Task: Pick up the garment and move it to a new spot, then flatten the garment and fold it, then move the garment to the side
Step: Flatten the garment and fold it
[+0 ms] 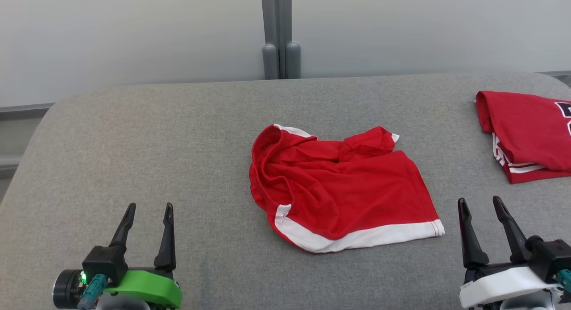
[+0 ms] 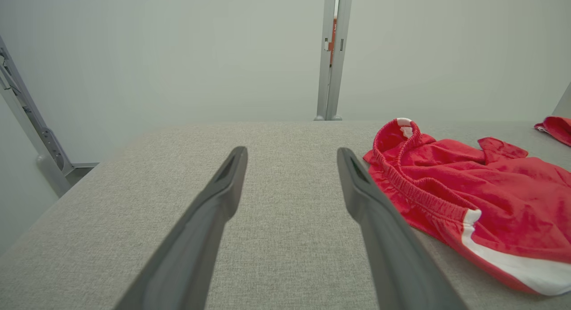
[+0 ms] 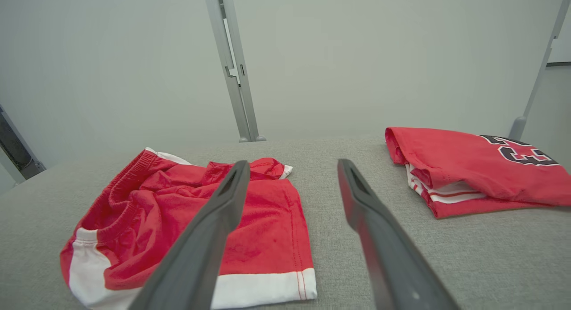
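Observation:
The garment (image 1: pixel 339 189) is a pair of red shorts with a white hem band, lying rumpled in the middle of the grey table (image 1: pixel 178 136). Its elastic waistband is bunched at the left and one leg is folded over at the far side. The shorts also show at the right of the left wrist view (image 2: pixel 482 198) and at the lower left of the right wrist view (image 3: pixel 187 221). My left gripper (image 1: pixel 149 207) stands open near the front left, well clear of the shorts. My right gripper (image 1: pixel 481 201) stands open at the front right, just beside the hem corner, holding nothing.
A folded red jersey (image 1: pixel 526 131) with white stripes and dark lettering lies at the table's far right, also in the right wrist view (image 3: pixel 473 167). A grey post (image 1: pixel 279 33) rises behind the table against a pale wall. Bare table surface spreads to the left.

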You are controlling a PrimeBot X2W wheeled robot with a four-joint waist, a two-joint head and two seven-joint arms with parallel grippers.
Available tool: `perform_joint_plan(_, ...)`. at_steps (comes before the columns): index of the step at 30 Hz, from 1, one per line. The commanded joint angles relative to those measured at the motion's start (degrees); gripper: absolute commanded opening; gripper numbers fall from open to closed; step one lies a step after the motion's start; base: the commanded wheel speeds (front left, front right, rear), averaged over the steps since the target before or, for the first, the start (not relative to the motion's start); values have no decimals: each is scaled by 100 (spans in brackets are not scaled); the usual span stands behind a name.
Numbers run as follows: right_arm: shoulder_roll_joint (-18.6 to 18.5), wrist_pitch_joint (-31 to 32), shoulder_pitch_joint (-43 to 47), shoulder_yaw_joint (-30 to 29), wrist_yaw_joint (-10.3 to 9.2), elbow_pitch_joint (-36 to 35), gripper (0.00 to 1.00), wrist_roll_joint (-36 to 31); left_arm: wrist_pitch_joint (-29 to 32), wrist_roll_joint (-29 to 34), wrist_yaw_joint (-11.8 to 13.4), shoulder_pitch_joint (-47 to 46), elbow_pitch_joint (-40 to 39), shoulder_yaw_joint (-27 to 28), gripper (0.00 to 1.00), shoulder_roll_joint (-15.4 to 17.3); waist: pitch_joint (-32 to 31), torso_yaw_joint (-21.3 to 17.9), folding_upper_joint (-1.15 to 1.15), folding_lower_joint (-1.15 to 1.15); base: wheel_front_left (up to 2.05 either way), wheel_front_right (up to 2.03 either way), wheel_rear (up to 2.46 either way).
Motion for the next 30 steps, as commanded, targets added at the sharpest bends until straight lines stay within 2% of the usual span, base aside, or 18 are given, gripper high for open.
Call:
perform_joint_plan(1,29,-23,119,-25,-12,-66,100,-29,0,-7,-9,79,-10,29,100,34,-45,-45,0,0,0,0,0)
perform_joint_plan(12,167,-23,395,-11,-12,-151,100,-83,0,56,-10,196,-29,52,100,55,-110,-10,0,0,0,0,0)
perform_joint_plan(30,168,-23,333,40,-12,-32,100,-100,0,45,-11,201,-10,66,100,65,-74,44,0,0,0,0,0)
